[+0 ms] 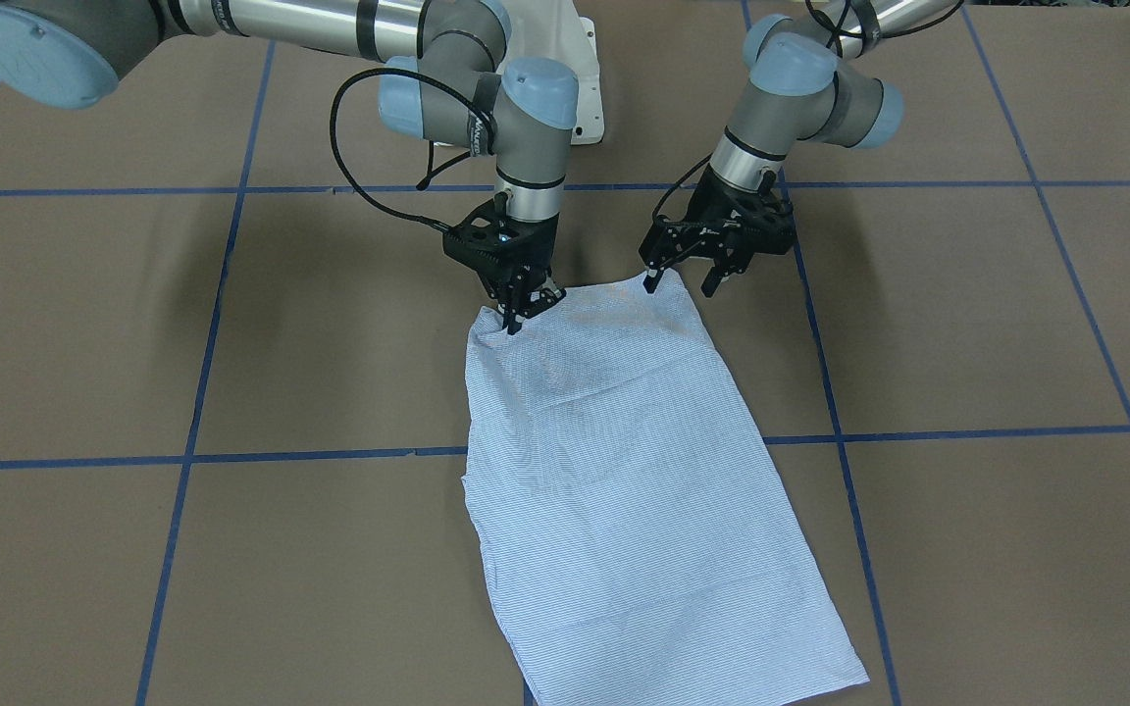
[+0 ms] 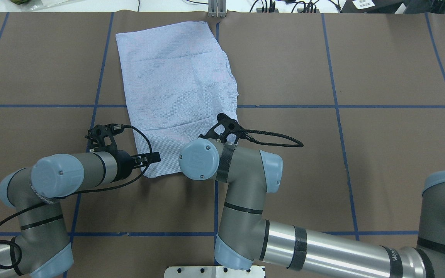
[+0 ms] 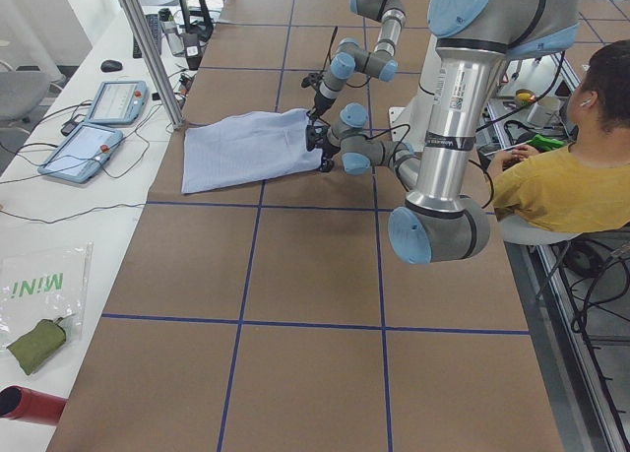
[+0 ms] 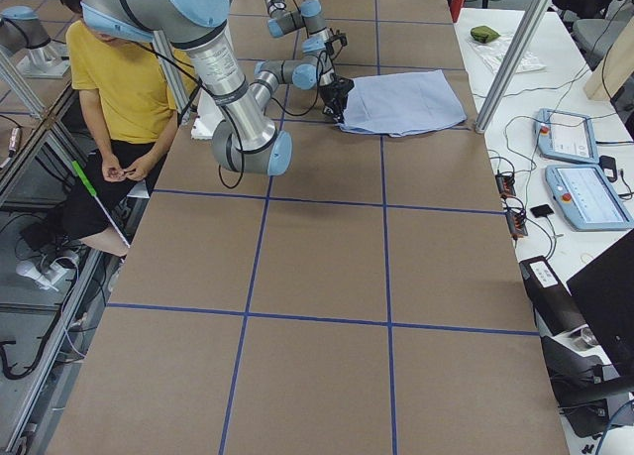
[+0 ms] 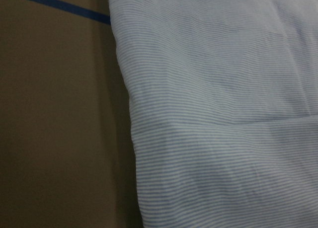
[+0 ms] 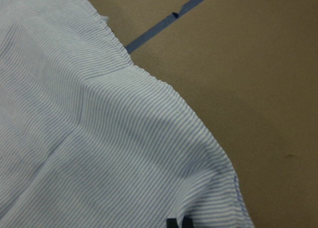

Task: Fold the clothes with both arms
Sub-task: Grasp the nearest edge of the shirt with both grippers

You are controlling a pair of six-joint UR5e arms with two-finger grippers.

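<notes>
Both arms reach forward, their wrists close together. The right arm (image 1: 330, 29) brings its long silver tube in from the side, folds tightly at the wrist joints and points its tool almost straight down. The right gripper (image 1: 518, 316) has its 2 fingers pressed together on a bunched corner of the shirt (image 1: 624, 471). The left arm (image 1: 800, 93) has its wrist slanted down and inward. The left gripper (image 1: 681, 288) hangs at the neighbouring corner with its 2 fingers spread apart.
</notes>
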